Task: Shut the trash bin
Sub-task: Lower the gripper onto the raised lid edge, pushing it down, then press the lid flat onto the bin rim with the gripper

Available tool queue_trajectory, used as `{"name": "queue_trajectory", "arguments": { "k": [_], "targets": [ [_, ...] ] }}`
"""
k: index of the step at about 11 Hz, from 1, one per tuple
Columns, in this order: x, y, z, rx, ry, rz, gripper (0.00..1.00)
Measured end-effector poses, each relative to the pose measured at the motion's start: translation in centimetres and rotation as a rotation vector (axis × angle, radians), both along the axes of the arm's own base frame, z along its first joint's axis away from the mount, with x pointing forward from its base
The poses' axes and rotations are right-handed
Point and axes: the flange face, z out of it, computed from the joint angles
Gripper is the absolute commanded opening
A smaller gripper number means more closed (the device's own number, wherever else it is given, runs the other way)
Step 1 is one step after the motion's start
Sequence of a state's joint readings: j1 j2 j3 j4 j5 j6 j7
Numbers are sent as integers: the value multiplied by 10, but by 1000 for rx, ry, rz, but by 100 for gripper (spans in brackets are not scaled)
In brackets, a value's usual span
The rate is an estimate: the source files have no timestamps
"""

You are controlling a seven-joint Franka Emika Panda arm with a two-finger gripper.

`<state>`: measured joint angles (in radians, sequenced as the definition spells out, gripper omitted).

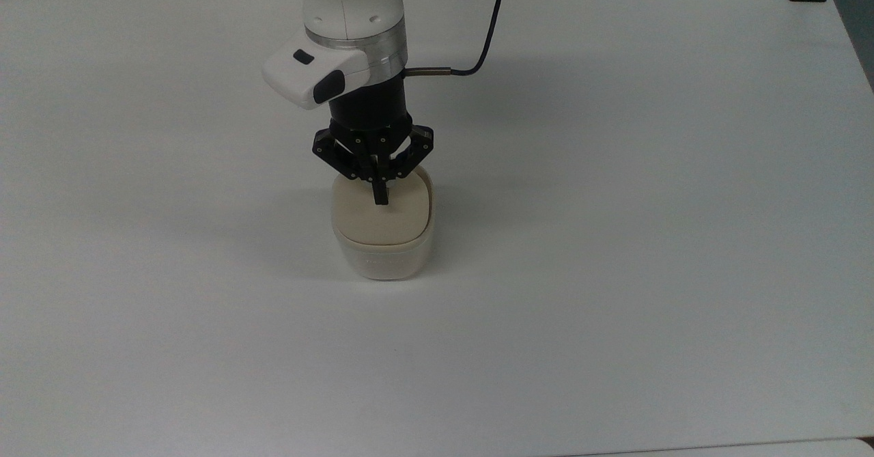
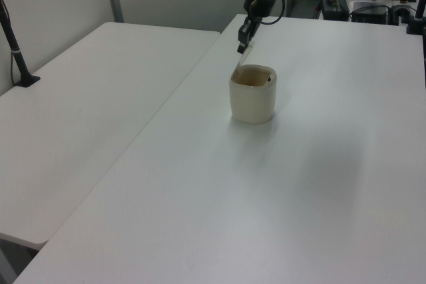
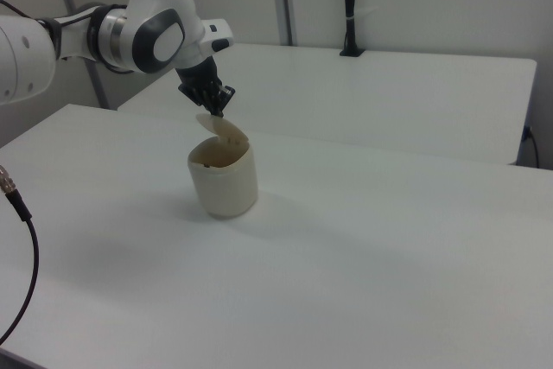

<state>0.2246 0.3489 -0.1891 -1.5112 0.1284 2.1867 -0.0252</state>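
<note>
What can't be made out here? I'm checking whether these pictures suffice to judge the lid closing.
- Top view: the gripper covers the lid's black mark and the far rim.
- Left view: the lid is edge-on, so contact with the fingertips is unclear.
- Right view: the trash bin's inside is shadowed.

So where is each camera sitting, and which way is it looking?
Top view: up high over the white table, looking steeply down at the trash bin; the arm's wrist and the gripper show.
Left view: beside the table, looking along it at the trash bin; the gripper reaches in from the far end.
Right view: on the opposite side, lower, facing the trash bin; the arm enters from the right view's left.
All three share the bin, its half-raised lid and the gripper.
</note>
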Motion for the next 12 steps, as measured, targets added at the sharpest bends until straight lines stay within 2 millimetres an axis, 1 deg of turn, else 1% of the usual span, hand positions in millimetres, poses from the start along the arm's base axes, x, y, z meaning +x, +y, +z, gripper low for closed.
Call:
{"name": "queue_trajectory", "arguments": {
  "k": [1,2,5,7,12],
  "targets": [
    [-2,-1,-1,-2,23,5,0],
    [-4,-1,-7,-3,53,9,0],
    [-11,-1,-41,-8,128,12,0],
    [-14,0,-56,-14,157,20,0],
    [-15,1,-59,-20,162,32,0]
  ]
}}
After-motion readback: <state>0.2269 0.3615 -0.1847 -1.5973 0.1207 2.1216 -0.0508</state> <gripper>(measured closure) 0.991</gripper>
